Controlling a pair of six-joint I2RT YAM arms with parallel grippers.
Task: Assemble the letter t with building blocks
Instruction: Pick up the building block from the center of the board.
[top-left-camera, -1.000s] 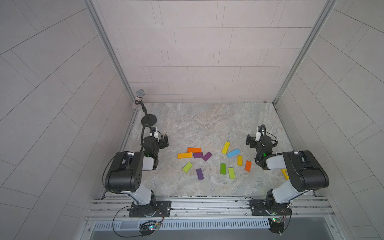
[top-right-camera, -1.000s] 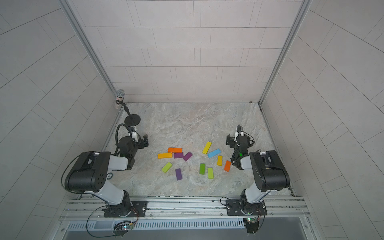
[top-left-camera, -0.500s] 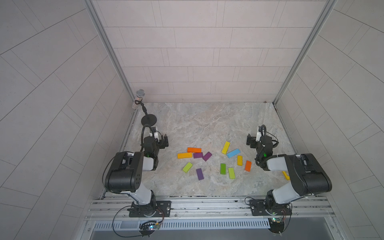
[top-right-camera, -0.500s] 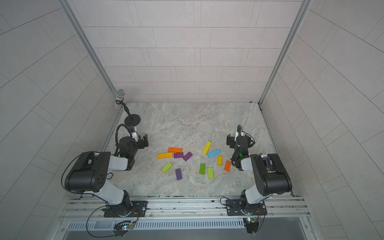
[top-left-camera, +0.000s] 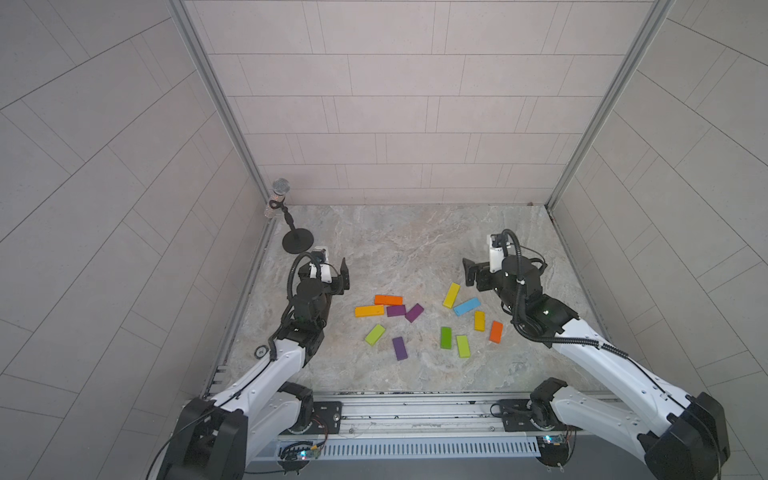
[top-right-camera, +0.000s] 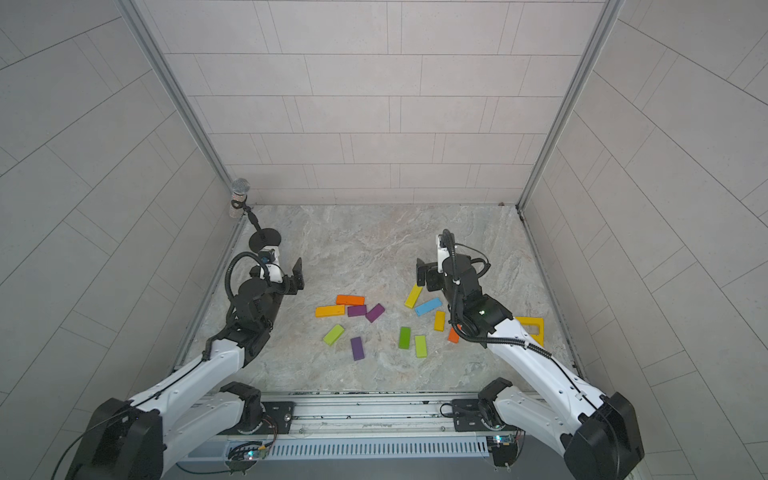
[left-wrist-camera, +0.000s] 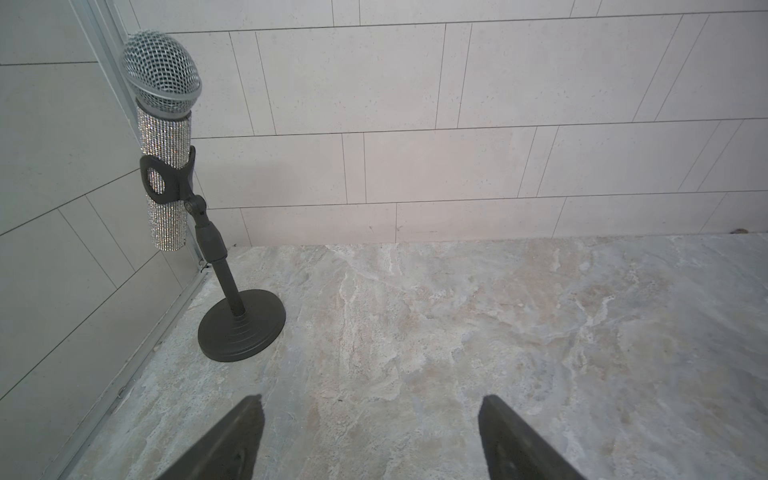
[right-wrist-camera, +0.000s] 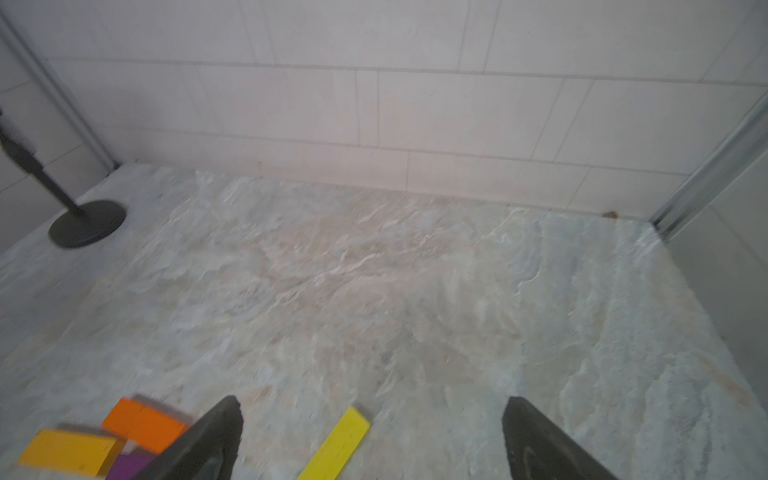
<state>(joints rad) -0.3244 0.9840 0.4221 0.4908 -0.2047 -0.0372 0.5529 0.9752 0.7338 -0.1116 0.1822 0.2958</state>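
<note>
Closest in, a metal rail (top-left-camera: 395, 409) carries the bases of both arms along the front edge of the marbled table (top-left-camera: 415, 245). Beyond it the building blocks (top-left-camera: 445, 337) lie flat and scattered across the middle of the table, none stacked, in two loose groups. In the left group a purple block (top-left-camera: 400, 348) and a lime block (top-left-camera: 375, 334) lie nearest. Behind them an amber block (top-left-camera: 369, 311), two more purple ones and an orange block (top-left-camera: 388, 299) crowd close together. In the right group a green one and a lime one lie side by side nearest, then a short yellow one and an orange one. A light blue block (top-left-camera: 466, 306) and a tilted yellow block (top-left-camera: 451, 295) lie farthest back. A yellow frame (top-right-camera: 534, 328) shows beside the right arm in a top view. The left gripper (left-wrist-camera: 370, 415) sits well to the left of the blocks, jaws apart and empty. The right gripper (right-wrist-camera: 372, 405) hangs just beyond the tilted yellow block, jaws spread wide, holding nothing. Farther back, a microphone (top-left-camera: 281, 189) on a stand occupies the left rear corner, against the tiled wall (top-left-camera: 395, 145).
</note>
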